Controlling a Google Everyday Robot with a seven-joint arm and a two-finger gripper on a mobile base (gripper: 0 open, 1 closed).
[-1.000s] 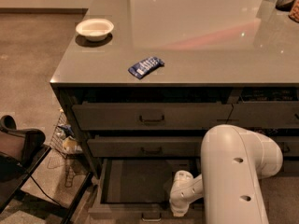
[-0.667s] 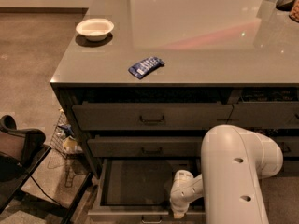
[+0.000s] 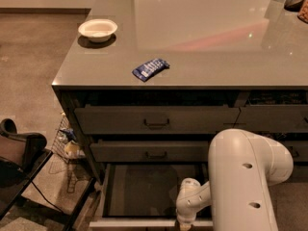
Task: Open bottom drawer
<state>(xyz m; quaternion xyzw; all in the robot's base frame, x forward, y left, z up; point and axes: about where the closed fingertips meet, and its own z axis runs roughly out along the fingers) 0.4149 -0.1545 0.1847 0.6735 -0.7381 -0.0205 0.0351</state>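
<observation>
In the camera view, your gripper (image 3: 185,224) sits at the front rim of the bottom drawer (image 3: 134,222), right at the picture's lower edge, and you cannot tell whether it is clamped there. The drawer runs left to right and stands well out beneath the middle drawer (image 3: 154,151). Any further pull comes straight toward you. Mind the dark chair (image 3: 21,150) near its left corner.

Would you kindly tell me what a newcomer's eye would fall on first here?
The big white arm fills the lower right, its gripper down at the front edge of the bottom drawer, which stands pulled out. On the grey countertop above, a white bowl sits near the left corner and a blue packet near the front edge.
</observation>
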